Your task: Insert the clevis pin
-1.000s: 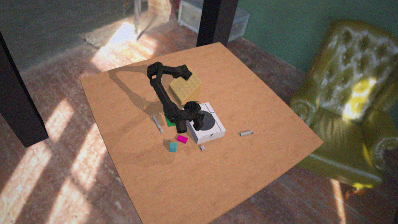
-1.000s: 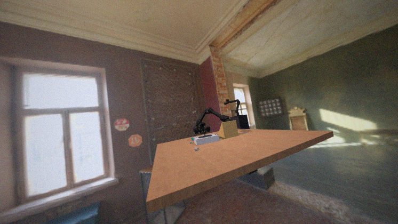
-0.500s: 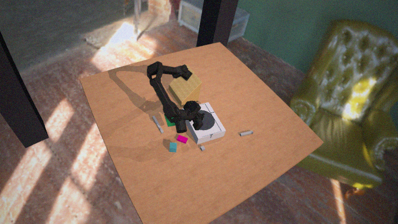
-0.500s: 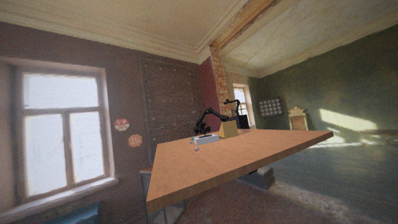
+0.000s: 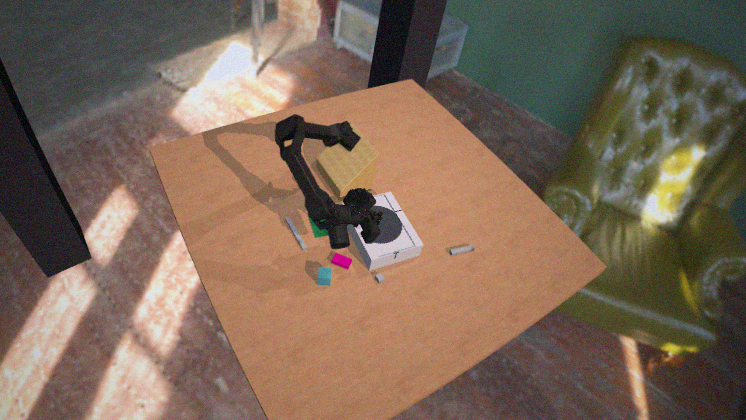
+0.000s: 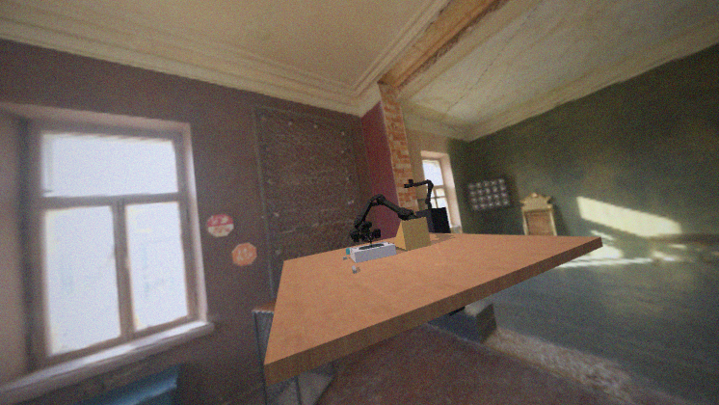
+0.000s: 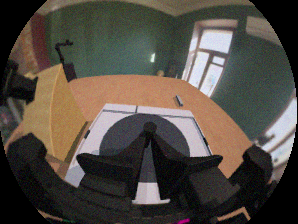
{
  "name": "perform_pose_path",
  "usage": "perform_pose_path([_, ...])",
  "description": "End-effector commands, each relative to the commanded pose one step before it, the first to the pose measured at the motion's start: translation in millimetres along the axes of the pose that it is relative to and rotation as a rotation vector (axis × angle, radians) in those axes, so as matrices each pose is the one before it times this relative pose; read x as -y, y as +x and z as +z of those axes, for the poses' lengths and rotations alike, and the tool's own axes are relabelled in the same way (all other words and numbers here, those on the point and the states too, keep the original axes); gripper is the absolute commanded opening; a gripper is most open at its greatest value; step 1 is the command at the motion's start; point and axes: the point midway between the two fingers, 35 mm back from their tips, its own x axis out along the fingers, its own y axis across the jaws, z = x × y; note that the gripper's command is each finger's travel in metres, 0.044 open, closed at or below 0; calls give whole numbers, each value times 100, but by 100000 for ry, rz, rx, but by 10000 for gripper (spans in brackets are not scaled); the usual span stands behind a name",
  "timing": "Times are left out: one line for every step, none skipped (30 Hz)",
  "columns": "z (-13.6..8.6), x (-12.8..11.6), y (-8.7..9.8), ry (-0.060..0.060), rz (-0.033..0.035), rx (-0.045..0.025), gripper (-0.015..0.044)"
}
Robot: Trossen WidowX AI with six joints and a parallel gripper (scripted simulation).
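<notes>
The aluminium disc (image 5: 392, 224) (image 7: 117, 137) looks dark grey and lies flat inside the rim of the white-looking steel tray (image 5: 399, 259) (image 6: 377, 253) (image 7: 197, 127). My gripper (image 5: 375, 229) (image 6: 370, 243) (image 7: 148, 133) is over the disc, near its middle, with its fingers nearly together. It is shut on the clevis pin, whose round dark head (image 7: 149, 127) shows at the fingertips in the wrist view. The pin's shank, the disc's hole and the tray's hole are hidden, so I cannot tell whether the shank is in the holes.
A tall yellow box (image 5: 347, 161) (image 6: 414, 234) (image 7: 47, 110) stands close behind the tray. A grey cylinder (image 5: 461, 249) (image 6: 355, 270) (image 7: 179, 100) lies apart from it. A magenta block (image 5: 341, 260), teal block (image 5: 324, 276), small grey piece (image 5: 379, 278), green piece (image 5: 317, 228) and grey bar (image 5: 295, 233) are nearby.
</notes>
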Motion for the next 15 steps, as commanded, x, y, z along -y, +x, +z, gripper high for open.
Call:
perform_pose_path([-52, -276, 69, -152, 399, -2, 0])
perform_pose_path([0, -22, 0, 1, 1, 0, 0])
perform_pose_path([0, -22, 0, 1, 1, 0, 0])
perform_pose_path([0, -22, 1, 1, 1, 0, 0])
perform_pose_path([0, -20, 1, 0, 1, 0, 0])
perform_pose_path([0, -19, 0, 0, 1, 0, 0])
perform_pose_path([0, -19, 0, 0, 1, 0, 0])
perform_pose_path([0, -20, 0, 0, 1, 0, 0])
perform_pose_path([0, -19, 1, 0, 1, 0, 0])
perform_pose_path([0, -20, 1, 0, 1, 0, 0])
perform_pose_path([0, -22, 1, 1, 1, 0, 0])
perform_pose_path([0, -21, 1, 0, 1, 0, 0])
perform_pose_path([0, -19, 1, 0, 1, 0, 0])
perform_pose_path([0, -18, 1, 0, 1, 0, 0])
perform_pose_path([0, -22, 0, 1, 1, 0, 0])
